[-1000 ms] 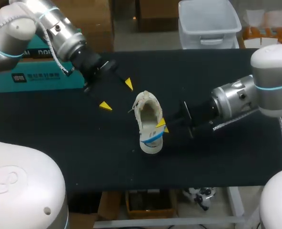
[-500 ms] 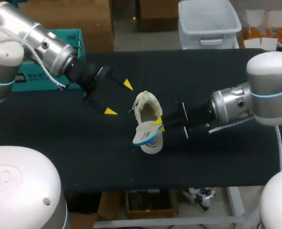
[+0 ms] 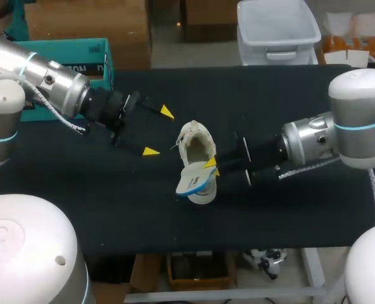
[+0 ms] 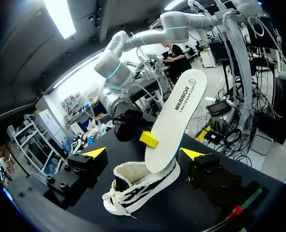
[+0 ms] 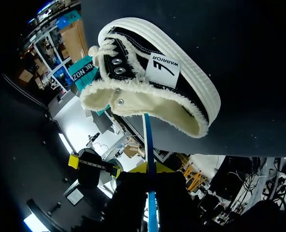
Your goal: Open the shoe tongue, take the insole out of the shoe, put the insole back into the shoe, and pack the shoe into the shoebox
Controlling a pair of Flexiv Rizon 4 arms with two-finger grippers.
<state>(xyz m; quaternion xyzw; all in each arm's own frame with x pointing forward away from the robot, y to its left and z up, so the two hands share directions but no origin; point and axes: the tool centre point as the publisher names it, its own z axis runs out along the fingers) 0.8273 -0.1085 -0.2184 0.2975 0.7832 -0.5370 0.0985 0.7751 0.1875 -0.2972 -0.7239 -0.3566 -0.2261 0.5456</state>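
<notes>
Insole (image 3: 189, 182) lifted further from shoe (image 3: 197, 144) | right end effector (image 3: 211, 166) clamps it | left end effector (image 3: 159, 132) wide

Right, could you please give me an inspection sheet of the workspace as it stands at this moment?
surface: black table, dark cloth top.
job's things: shoe standing on its sole mid-table; insole tilted up out of the shoe, lower end at its opening; teal box, probably the shoebox, at the far left edge.
clutter: nothing seen.
grippers: right gripper shut on the insole; left gripper open, beside the shoe and apart from it.
cables: a white cable along the left wrist, another along the right.
surroundings: nobody reaching over the table.
</notes>
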